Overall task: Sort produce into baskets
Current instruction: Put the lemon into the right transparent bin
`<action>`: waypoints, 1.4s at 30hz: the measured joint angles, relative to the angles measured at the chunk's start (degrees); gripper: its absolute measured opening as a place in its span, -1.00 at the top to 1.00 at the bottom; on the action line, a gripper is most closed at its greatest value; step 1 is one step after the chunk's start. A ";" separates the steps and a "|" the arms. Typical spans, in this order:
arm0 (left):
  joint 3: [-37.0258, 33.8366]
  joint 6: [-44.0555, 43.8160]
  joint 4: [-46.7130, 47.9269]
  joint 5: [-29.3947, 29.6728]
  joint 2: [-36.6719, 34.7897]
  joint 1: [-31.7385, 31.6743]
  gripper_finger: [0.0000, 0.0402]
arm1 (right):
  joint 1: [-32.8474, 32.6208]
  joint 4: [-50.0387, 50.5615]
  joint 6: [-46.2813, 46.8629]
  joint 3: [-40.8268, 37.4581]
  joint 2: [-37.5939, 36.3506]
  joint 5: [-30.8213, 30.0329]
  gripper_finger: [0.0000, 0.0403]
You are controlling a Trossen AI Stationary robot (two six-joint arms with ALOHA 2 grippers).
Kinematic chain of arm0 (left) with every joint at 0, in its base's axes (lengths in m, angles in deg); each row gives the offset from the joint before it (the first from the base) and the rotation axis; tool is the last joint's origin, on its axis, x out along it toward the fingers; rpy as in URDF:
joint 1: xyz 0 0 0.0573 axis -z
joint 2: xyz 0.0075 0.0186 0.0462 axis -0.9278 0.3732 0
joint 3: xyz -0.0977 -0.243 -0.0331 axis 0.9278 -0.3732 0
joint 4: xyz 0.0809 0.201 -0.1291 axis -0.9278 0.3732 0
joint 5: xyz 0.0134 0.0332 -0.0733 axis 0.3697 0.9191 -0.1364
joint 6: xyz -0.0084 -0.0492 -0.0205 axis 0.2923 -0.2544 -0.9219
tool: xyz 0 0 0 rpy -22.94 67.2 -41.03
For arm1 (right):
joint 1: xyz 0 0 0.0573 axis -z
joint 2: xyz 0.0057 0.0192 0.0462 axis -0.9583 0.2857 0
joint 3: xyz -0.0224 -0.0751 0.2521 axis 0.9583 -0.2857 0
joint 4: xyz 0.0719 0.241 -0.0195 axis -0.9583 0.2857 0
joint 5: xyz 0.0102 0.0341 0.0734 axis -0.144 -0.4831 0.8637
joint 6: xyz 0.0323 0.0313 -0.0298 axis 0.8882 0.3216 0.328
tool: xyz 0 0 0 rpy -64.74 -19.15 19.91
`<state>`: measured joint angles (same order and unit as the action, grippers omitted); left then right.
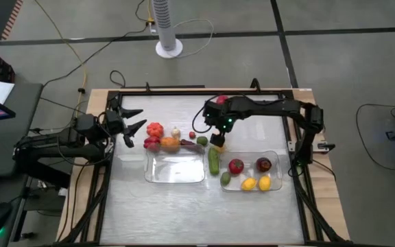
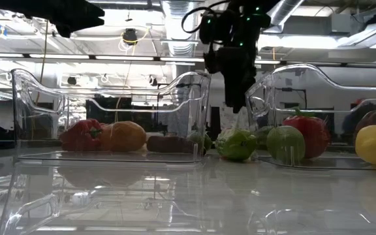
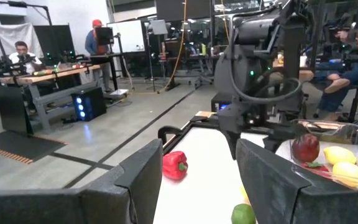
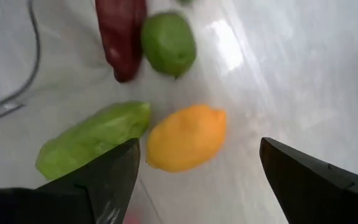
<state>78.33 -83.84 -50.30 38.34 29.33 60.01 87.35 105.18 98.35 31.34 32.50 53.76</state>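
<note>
Loose produce lies in a row at mid-table: a red tomato [image 1: 155, 128], an orange piece [image 1: 170, 143], a white bulb [image 1: 175, 132], a lime [image 1: 202, 140], a yellow lemon [image 4: 187, 138] and a long green piece [image 1: 214, 160]. A red pepper [image 1: 220, 101] lies alone farther back. The left basket [image 1: 175, 177] holds nothing; the right basket [image 1: 277, 159] holds several red, yellow and green fruits. My right gripper [image 4: 197, 180] points down, open, just above the lemon, one finger on either side and clear of it. My left gripper [image 1: 132, 127] waits open and level at the table's left.
A dark red long piece [image 4: 122, 37] lies beside the lime, to the left of the lemon. The long green piece [image 4: 92, 140] lies next to one right finger, between the two baskets. Bare table lies in front of the baskets. People sit at desks beyond the table.
</note>
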 joint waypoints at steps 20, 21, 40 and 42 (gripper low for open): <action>0.00 0.50 1.11 -0.02 -0.01 0.02 0.04 | 0.51 20.06 2.29 17.78 18.84 1.34 -0.77; 0.00 0.50 1.11 -0.02 -0.01 0.02 0.04 | 0.67 19.60 2.30 17.78 18.84 1.31 -0.77; 0.00 0.45 1.46 -0.02 -0.01 0.02 0.04 | 1.32 14.88 1.33 8.80 18.84 0.29 -0.63; 0.00 0.46 1.46 -0.02 -0.03 0.02 0.04 | 1.32 14.85 1.28 8.80 18.84 0.29 -0.54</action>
<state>78.33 -83.38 -48.84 38.32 29.30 60.04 88.66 120.03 99.63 40.14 51.34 54.05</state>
